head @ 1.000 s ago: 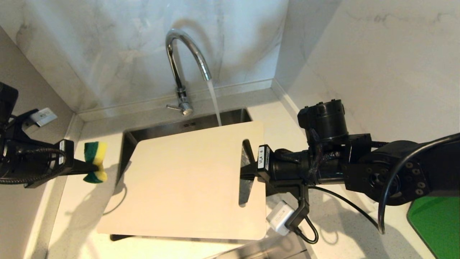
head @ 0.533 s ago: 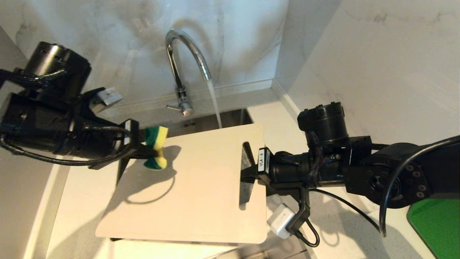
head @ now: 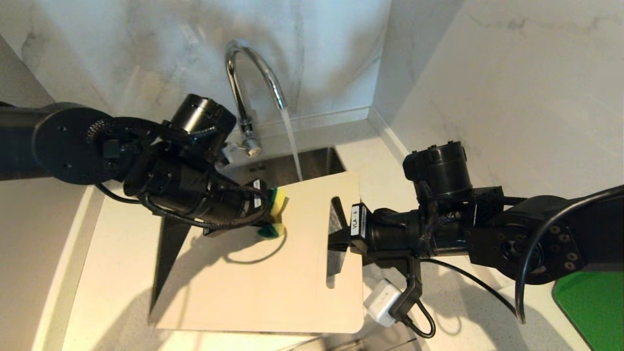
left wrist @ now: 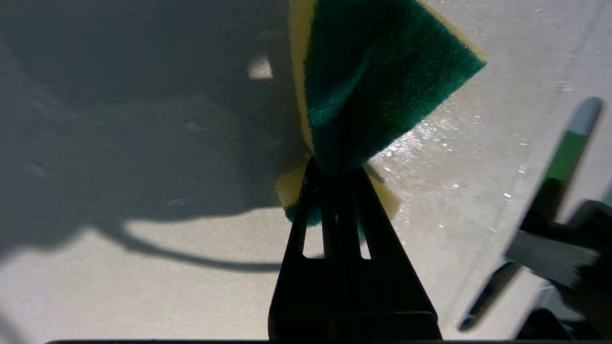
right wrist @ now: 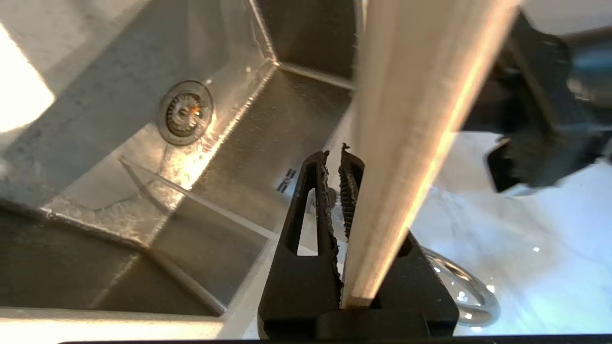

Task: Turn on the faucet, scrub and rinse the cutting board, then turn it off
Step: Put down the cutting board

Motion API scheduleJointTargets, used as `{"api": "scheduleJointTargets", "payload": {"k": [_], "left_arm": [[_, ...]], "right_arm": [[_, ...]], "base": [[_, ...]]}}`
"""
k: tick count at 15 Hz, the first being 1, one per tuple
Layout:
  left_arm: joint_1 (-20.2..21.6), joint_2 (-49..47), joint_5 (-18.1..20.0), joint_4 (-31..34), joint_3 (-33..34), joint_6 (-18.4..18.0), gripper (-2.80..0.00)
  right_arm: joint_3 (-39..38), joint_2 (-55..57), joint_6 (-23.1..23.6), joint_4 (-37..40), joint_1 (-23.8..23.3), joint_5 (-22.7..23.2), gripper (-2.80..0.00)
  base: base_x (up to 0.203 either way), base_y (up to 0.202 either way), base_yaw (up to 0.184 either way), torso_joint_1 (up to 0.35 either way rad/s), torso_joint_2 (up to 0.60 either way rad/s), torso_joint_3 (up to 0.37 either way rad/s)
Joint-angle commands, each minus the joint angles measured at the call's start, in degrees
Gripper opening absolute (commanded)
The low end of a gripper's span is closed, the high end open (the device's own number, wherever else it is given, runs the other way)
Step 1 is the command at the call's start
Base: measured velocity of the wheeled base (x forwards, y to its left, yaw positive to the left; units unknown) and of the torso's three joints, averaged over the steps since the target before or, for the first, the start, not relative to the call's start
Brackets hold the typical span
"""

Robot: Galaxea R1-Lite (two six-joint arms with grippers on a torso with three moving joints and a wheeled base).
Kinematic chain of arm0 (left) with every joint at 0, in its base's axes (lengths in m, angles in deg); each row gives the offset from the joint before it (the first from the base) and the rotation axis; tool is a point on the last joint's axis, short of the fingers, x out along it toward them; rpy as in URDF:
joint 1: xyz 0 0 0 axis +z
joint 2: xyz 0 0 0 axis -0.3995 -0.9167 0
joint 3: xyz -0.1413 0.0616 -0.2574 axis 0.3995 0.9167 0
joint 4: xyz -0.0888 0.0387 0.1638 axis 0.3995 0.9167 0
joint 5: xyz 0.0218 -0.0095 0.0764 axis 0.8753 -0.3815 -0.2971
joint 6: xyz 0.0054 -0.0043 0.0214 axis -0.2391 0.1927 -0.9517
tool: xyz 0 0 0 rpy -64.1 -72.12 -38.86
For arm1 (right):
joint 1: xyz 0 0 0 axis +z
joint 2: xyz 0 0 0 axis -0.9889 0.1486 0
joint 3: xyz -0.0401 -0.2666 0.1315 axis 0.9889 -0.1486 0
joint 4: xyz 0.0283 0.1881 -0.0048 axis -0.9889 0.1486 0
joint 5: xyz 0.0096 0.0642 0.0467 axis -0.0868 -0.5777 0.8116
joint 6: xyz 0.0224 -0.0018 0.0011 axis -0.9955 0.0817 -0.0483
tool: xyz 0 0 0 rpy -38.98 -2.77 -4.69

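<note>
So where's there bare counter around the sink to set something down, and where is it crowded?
Free: the counter strip between the left wall and the cutting board. Crowded: over the sink, where the left gripper presses a sponge on the board, the right gripper clamps its slotted edge, and the faucet runs. A green board fills the right corner.

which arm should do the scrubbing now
Left. The left gripper is shut on the sponge, already over the cutting board, while the right gripper clamps the board's handle edge over the sink.
</note>
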Motion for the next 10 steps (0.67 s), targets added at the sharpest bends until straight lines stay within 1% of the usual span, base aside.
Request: {"api": "scheduleJointTargets", "payload": {"k": [1,3,4,6,10], "left_arm": [[-0.1,-1.6,0.1,0.4,2.4,-0.5,-2.8],[0.6,0.3,-0.1,0.2,6.3,-1.3,-2.8],[1.6,1.3,-0.1,0.2,8.3,-1.5,-2.8],[4.6,3.7,0.3,-0.9,13.6,-2.8,-2.8],[10.2,8.1,0.4,-6.2,25.7,-6.0,-2.8]], "right_arm": [[0.0,-0.2,0.8,-0.4,0.0,0.4,-2.8],[0.1,0.0,0.8,-0.4,0.0,0.4,-2.8],[0.2,0.0,0.8,-0.4,0.0,0.4,-2.8],[0.1,-0.1,0.8,-0.4,0.0,0.4,-2.8],[0.5,-0.2,0.7,-0.4,0.0,0.4,-2.8]], "base": [[0.0,0.0,0.0,0.0,0.0,0.0],[0.0,0.0,0.0,0.0,0.0,0.0],[0.0,0.0,0.0,0.0,0.0,0.0],[0.0,0.0,0.0,0.0,0.0,0.0],[0.0,0.0,0.0,0.0,0.0,0.0]]}}
